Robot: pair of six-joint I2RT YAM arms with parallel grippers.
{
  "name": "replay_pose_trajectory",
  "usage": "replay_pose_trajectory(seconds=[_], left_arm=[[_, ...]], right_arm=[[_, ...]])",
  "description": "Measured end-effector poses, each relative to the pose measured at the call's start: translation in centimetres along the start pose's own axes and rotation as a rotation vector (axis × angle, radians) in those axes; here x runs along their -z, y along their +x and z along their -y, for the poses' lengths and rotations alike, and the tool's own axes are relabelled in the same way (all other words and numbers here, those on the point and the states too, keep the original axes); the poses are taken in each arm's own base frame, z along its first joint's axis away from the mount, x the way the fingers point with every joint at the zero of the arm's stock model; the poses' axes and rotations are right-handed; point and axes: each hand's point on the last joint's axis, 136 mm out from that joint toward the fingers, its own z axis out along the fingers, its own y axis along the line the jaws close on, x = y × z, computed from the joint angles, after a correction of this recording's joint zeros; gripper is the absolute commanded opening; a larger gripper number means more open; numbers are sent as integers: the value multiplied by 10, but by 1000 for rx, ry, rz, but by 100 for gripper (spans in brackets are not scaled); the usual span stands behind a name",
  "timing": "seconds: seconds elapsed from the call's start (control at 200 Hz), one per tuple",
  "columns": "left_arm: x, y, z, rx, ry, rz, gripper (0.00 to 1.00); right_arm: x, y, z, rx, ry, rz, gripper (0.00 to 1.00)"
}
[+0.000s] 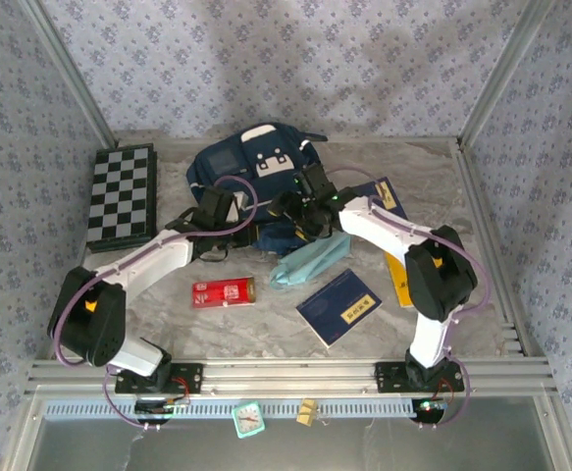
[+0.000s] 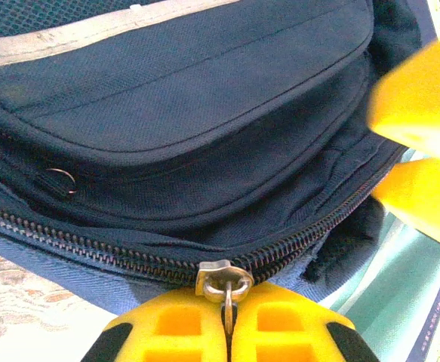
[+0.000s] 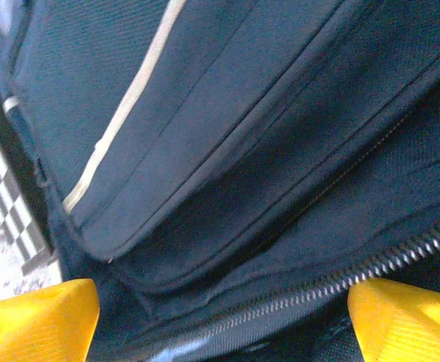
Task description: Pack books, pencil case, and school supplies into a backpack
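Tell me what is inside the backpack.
Nothing inside shows. On the backpack, some zipper teeth in view are parted, the left pincer shut on the zipper pull; navy fabric covers any contents.

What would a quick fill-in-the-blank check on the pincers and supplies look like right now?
The left pincer is shut on the zipper pull of the ____.
The right pincer is ____, its fingers apart across the backpack zip.
The red box lies on the ____, outside the backpack.
In the top view, the chequered board lies to the backpack's ____.
Missing words: backpack; open; table; left.
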Motion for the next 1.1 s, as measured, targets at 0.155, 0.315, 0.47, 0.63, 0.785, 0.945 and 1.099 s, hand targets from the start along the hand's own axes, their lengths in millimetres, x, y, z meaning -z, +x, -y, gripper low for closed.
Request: replay_pose_trajectory(seconds=[0.155,0.315,0.47,0.63,0.785,0.945,1.099], left_arm=[[-3,5,0,-4,-11,-17,0],[-3,3,3,-9,-14,-14,0],[-3,5,5,-15,-11,-20,0],[-1,5,5,-37,-10,-20,0],[9,4,-12,-3,-12,3,0],[13,3,-46,75,-47,4,0],[16,-5,-59,112,-45,17,0]], right_arm=[[-20,-7,12,-42,56,32,52],[-26,-15,21,-9,112,61,16],[-23,-22,16,36,128,77,0],[-13,-37,9,112,133,89,0],[-5,-50,7,179,122,79,0],[3,-73,18,198,122,71,0],[10,-94,32,211,134,81,0]])
